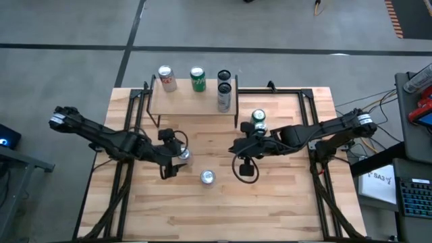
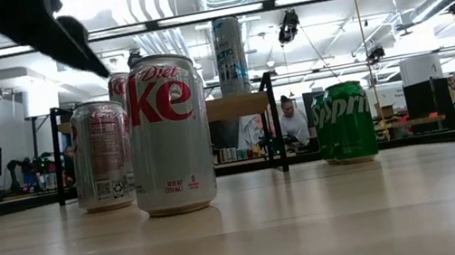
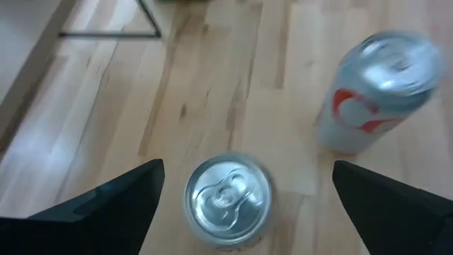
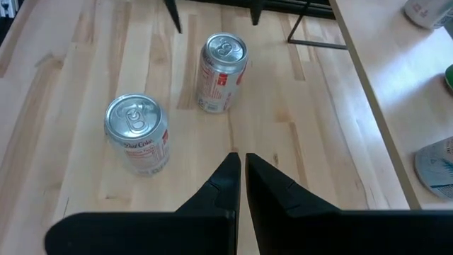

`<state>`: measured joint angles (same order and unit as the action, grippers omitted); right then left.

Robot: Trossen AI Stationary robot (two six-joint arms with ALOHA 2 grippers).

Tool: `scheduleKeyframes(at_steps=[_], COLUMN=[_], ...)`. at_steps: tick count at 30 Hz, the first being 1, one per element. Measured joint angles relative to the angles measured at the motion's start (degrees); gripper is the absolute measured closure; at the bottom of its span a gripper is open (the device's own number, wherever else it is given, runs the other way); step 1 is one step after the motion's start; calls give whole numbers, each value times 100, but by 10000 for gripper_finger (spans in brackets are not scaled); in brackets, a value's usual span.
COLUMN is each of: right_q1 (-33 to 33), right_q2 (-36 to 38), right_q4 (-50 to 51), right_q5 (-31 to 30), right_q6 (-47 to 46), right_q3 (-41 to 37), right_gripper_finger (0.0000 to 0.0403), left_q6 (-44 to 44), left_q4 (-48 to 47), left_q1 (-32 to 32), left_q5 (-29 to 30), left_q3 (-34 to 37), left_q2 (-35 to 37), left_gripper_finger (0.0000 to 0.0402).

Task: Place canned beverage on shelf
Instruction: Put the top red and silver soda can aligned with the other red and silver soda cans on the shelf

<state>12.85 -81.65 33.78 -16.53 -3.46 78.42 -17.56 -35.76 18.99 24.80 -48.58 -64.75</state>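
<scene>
A silver and red can [image 3: 228, 198] stands upright on the table, also seen in the high view [image 1: 183, 155]. My left gripper [image 3: 248, 167] hovers over it, open wide, one finger on either side of its top and clear of it. A Diet Coke can [image 1: 207, 177] stands a little nearer the front edge [image 3: 382, 85]. The shelf [image 1: 192, 102] at the far middle carries a red and silver can [image 1: 166, 77], a green can [image 1: 198, 79] and two tall cans [image 1: 224, 91]. My right gripper [image 4: 242, 157] waits shut above mid-table [image 1: 236, 145].
A green Sprite can [image 1: 258, 120] stands on the table under my right arm, beside the shelf's right legs [image 2: 350, 122]. Black frame rails [image 1: 128, 128] run along the table's left and right sides. Bare wood lies toward the near edge.
</scene>
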Motion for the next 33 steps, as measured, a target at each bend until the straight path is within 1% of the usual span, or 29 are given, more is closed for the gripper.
scheduleKeyframes(at_steps=[11,24,28,33], right_q1=[0,0,0,0], right_q2=[-28,-28,-28,-30], right_q4=[-15,-15,-15,-15], right_q5=[0,0,0,0], right_q6=[2,2,2,2], right_q3=[0,0,0,0], right_gripper_finger=[390,390,390,390], left_q6=[123,201,201,199], left_q4=[-47,-32,-28,-16], left_q1=[-121,-224,-224,-222], left_q5=[169,168,165,172], left_q3=[31,39,39,39], left_q2=[-635,-1202,-1345,-1358], left_gripper_finger=[24,29,47,95])
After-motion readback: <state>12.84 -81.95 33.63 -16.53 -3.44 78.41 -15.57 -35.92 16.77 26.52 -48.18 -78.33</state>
